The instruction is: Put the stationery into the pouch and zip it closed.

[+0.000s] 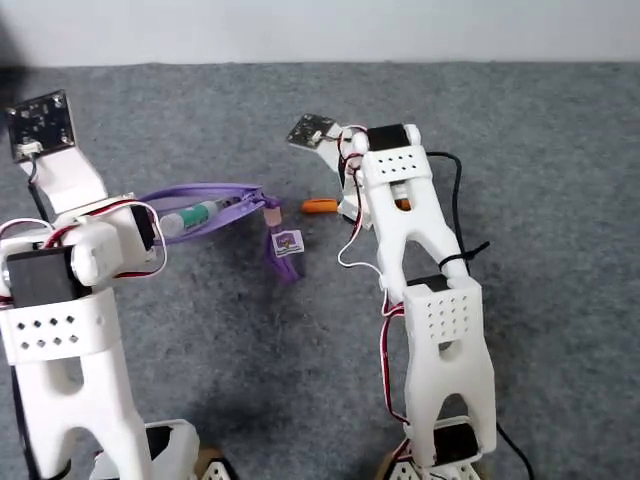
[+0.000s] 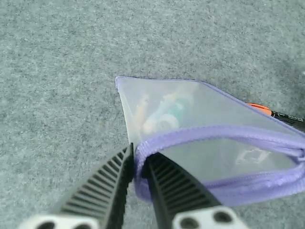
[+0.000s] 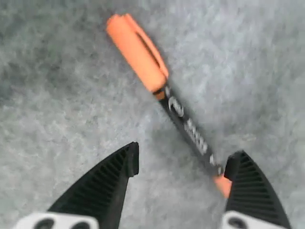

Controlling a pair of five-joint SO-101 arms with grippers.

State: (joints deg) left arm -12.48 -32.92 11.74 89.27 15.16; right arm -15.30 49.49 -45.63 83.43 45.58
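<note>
Our left gripper (image 2: pixel 138 167) pinches the pouch (image 2: pixel 190 119) by its rim. Our right gripper (image 3: pixel 183 164) stands spread, with the orange pen (image 3: pixel 159 86) between its fingers.

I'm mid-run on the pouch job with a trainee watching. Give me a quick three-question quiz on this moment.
1. True or false: the left end effector is clamped on the edge of the purple pouch.
2. Fill in: the right end effector has its jaws ____.
3. Where is the orange pen? A. inside the pouch. B. lying on the table. C. pinched in the right end effector.
Key: 1 true; 2 open; 3 B.
</note>
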